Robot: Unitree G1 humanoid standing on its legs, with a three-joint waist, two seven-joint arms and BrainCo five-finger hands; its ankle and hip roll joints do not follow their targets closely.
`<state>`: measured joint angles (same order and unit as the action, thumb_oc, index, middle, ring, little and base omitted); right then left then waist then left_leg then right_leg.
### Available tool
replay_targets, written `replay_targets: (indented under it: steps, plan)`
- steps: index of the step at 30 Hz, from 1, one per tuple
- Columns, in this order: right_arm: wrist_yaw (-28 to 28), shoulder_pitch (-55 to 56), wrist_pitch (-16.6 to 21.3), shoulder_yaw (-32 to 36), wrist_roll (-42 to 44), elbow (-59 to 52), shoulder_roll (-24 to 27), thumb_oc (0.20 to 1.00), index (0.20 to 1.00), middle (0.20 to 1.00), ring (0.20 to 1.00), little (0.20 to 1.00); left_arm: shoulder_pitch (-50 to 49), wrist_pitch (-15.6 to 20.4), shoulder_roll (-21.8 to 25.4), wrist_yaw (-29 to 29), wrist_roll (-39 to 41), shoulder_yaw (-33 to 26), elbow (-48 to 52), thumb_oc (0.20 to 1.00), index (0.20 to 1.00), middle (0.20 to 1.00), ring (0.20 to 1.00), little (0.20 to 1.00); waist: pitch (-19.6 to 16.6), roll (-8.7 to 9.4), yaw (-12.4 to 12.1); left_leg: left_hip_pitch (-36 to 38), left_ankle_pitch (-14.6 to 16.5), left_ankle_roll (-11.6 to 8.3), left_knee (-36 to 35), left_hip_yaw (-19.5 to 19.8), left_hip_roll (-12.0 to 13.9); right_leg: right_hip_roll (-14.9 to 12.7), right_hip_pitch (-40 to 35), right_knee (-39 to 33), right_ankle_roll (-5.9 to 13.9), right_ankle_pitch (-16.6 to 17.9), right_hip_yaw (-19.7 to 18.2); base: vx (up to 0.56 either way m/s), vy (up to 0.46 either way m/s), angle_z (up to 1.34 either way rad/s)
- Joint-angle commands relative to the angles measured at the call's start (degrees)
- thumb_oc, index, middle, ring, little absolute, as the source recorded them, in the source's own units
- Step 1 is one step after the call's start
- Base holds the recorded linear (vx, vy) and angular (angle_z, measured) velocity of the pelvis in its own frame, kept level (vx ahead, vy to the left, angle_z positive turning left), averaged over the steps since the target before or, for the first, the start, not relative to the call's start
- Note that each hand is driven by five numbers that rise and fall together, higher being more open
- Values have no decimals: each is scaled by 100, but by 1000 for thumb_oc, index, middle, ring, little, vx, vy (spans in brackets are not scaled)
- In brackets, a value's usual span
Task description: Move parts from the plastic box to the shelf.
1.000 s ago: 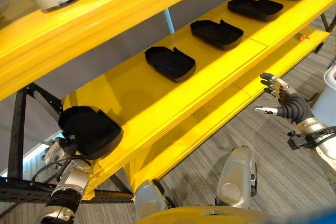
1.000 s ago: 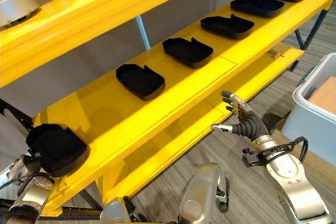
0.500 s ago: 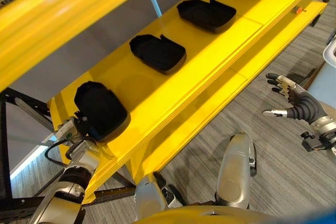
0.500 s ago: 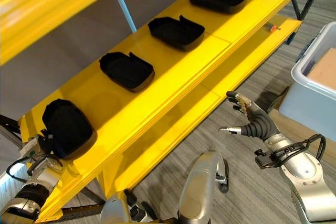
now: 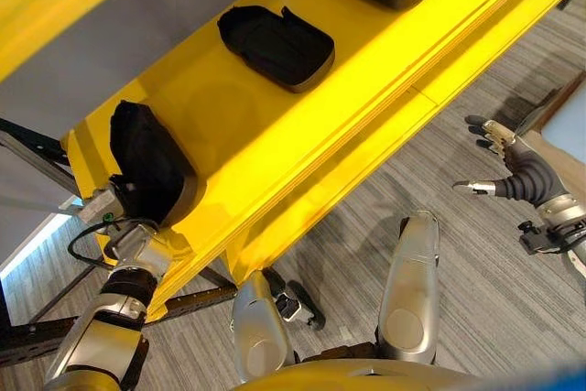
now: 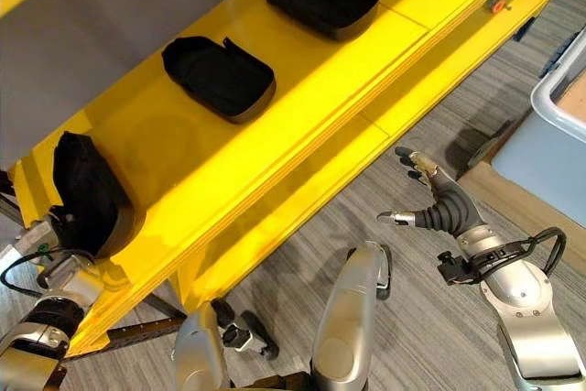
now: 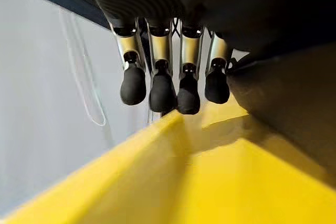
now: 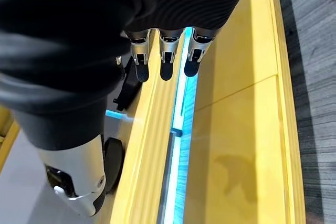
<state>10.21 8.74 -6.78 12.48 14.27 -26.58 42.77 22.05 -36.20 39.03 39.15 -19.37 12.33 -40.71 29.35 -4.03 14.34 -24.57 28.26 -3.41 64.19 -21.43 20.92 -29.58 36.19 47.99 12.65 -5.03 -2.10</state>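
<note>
Two silver-grey metal arms are showing, each ending in a dark ribbed wrist cover. The right hand (image 6: 438, 211) is showing silver fingers with dark rounded tips and a thumb. The left hand (image 7: 168, 51) is showing matching silver fingers (image 7: 160, 85) under its cover.

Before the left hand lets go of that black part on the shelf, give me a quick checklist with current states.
1. Black part over the yellow shelf: ok.
2. Part lying flat: not ok, it stands tilted on edge.
3. Left hand grip on the part: ok, the fingers are closed on it.
4. Gap to the neighbouring black tray: ok, apart.
5. Right hand free: ok, open over the floor.
</note>
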Motion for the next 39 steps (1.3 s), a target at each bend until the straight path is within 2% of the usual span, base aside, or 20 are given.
replay_targets:
  steps: [1, 4, 7, 9, 10, 11, 12, 13, 18, 25, 29, 30, 33, 34, 39]
  plan:
    - [-247, -213, 587, 66, -127, 33, -70, 1000, 1000, 1000, 1000, 1000, 12, -733, 552, 56, -1071, -157, -138, 200, 200, 200, 200, 200, -226, 99, -188, -9, -746, -171, -793, 106, 36, 85, -75, -385, -163, 366, 217, -141, 39, 1]
    - [-367, -238, 640, 98, -36, 194, -9, 1000, 1000, 1000, 1000, 1000, 130, -982, 895, 25, -1101, -82, 22, 200, 200, 200, 200, 200, -102, 135, -208, -113, -680, -143, -747, 139, 21, 72, 14, -383, -153, 502, 196, -80, 41, 2]
    - [-372, -248, 714, 179, -5, 309, 142, 1000, 1000, 1000, 1000, 1000, 260, -1095, 1159, 56, -952, -127, 232, 200, 200, 200, 200, 200, 41, 89, -180, -250, -613, -113, -676, 135, -22, 99, 235, -259, -152, 508, 97, -89, 122, 7]
    - [-360, -339, 768, 153, -39, 352, 186, 1000, 1000, 1000, 1000, 1000, 399, -1227, 1264, 79, -987, -70, 322, 200, 200, 200, 200, 200, 43, 78, -163, -306, -606, -95, -720, 99, -30, 111, 324, -280, -149, 539, 66, -49, 64, 7]
    - [-400, -399, 791, 127, -55, 381, 221, 1000, 1000, 1000, 1000, 1000, 533, -1234, 1367, -51, -1275, -3, 356, 200, 200, 200, 200, 200, 45, 72, -158, -327, -618, -85, -778, 66, -44, 109, 365, -319, -146, 555, 69, -35, 56, 2]
    - [-415, -433, 778, 131, 0, 400, 280, 1000, 1000, 1000, 1000, 1000, 649, -1339, 1461, -127, -1263, 58, 402, 200, 200, 200, 200, 200, 45, 62, -142, -349, -626, -80, -810, 45, -56, 115, 407, -333, -145, 564, 60, -37, 74, -9]
    - [-437, -471, 798, 151, 98, 447, 354, 1000, 1000, 1000, 1000, 1000, 771, -1442, 1562, 25, -808, 51, 475, 200, 200, 200, 200, 200, 45, 45, -145, -414, -623, -76, -823, 34, -81, 130, 497, -324, -157, 546, 44, -36, 61, -9]
    - [-441, -490, 810, 146, 123, 457, 379, 1000, 1000, 1000, 1000, 1000, 815, -1434, 1579, 115, -705, 31, 435, 200, 200, 200, 200, 200, 45, 41, -139, -445, -627, -73, -834, 26, -79, 145, 541, -316, -157, 529, 34, -52, 61, -6]
    - [-454, -727, 742, -3, 169, 472, 423, 1000, 1000, 1000, 1000, 1000, 1344, -1605, 1822, -79, -823, 146, 426, 200, 200, 200, 200, 200, 45, 44, -112, -590, -627, -18, -941, -65, -84, 229, 787, -235, -164, 527, 48, -49, 8, -7]
    - [-562, -989, 915, -242, 249, 625, 344, 1000, 1000, 1000, 1000, 1000, 1902, -1420, 1894, -221, -999, 493, 397, 200, 200, 200, 200, 200, 45, 173, -109, -769, -630, 59, -1068, -87, -53, 421, 956, -207, -175, 503, 136, -50, -55, -3]
    - [-701, -1064, 1003, -368, 280, 704, 265, 1000, 1000, 1000, 1000, 1000, 1955, -1208, 1808, 99, -639, 564, 369, 200, 200, 200, 200, 200, 45, 234, -146, -861, -623, 96, -1065, -54, -38, 498, 1007, -169, -187, 456, 163, -28, -64, 3]
    - [-714, -1098, 1032, -392, 278, 728, 186, 1000, 1000, 1000, 1000, 1000, 1894, -1059, 1749, 214, -384, 504, 399, 200, 200, 200, 200, 200, 45, 264, -187, -868, -626, 117, -1104, -35, -51, 542, 990, -185, -188, 417, 203, -18, -67, -2]
    - [-729, -1135, 1043, -424, 248, 741, 129, 1000, 1000, 1000, 1000, 1000, 1794, -964, 1666, 315, -240, 410, 437, 200, 200, 200, 200, 200, 45, 276, -211, -861, -621, 131, -1141, -27, -75, 557, 964, -224, -191, 434, 235, -14, -61, 0]
    - [-765, -1184, 1014, -459, 219, 749, -27, 1000, 1000, 1000, 1000, 1000, 1528, -820, 1540, 292, -417, 253, 619, 200, 200, 200, 200, 200, 45, 297, -335, -853, -645, 171, -1245, 5, -140, 599, 917, -219, -185, 408, 304, -32, -117, 11]
    - [-864, -1279, 986, -545, 188, 760, -181, 1000, 1000, 1000, 1000, 1000, 873, -698, 1328, 206, -837, -154, 961, 200, 200, 200, 200, 200, 45, 291, -487, -829, -748, 185, -1507, 94, -260, 658, 852, -330, -178, 359, 409, -57, -77, 14]
